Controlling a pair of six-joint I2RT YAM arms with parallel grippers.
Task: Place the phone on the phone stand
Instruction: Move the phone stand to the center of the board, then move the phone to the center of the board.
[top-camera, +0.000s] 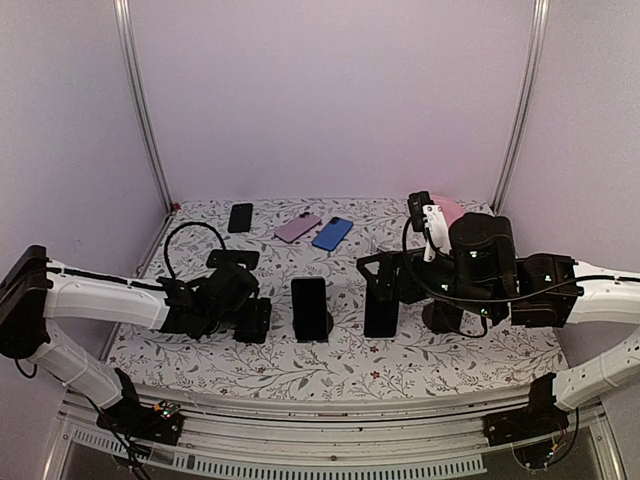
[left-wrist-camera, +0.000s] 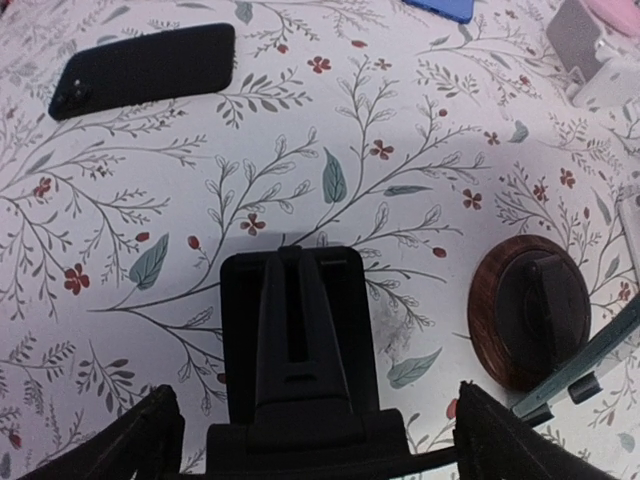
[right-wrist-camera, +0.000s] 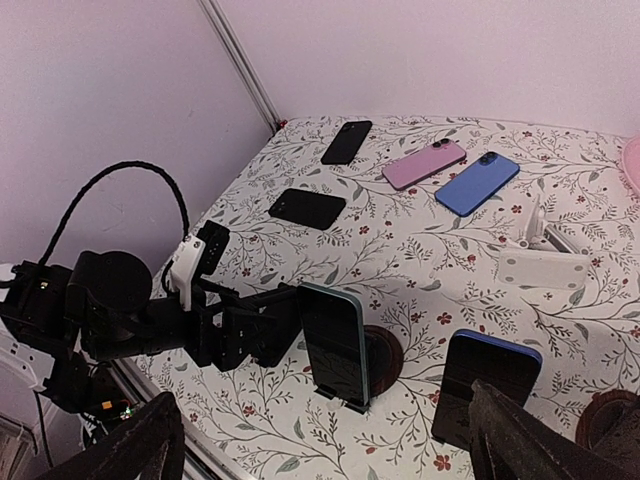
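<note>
A dark phone (top-camera: 310, 308) with a teal edge (right-wrist-camera: 335, 340) leans upright on a black phone stand (left-wrist-camera: 290, 340) in the middle of the floral mat. My left gripper (top-camera: 262, 320) is just left of it, also seen as the left gripper (right-wrist-camera: 250, 330) from the right wrist. In the left wrist view the left gripper (left-wrist-camera: 315, 400) is open, its fingers apart on either side of another, empty black stand and touching nothing. My right gripper (top-camera: 383, 285) hovers over a second upright phone (right-wrist-camera: 490, 385) with a blue edge. The right gripper (right-wrist-camera: 322, 420) is open and empty.
Lying flat at the back are a black phone (top-camera: 240, 217), a pink phone (top-camera: 297, 227) and a blue phone (top-camera: 332, 233). A black flat item (top-camera: 232, 258) lies behind my left arm. A white stand (right-wrist-camera: 545, 262) and a round wooden base (left-wrist-camera: 530, 310) sit to the right.
</note>
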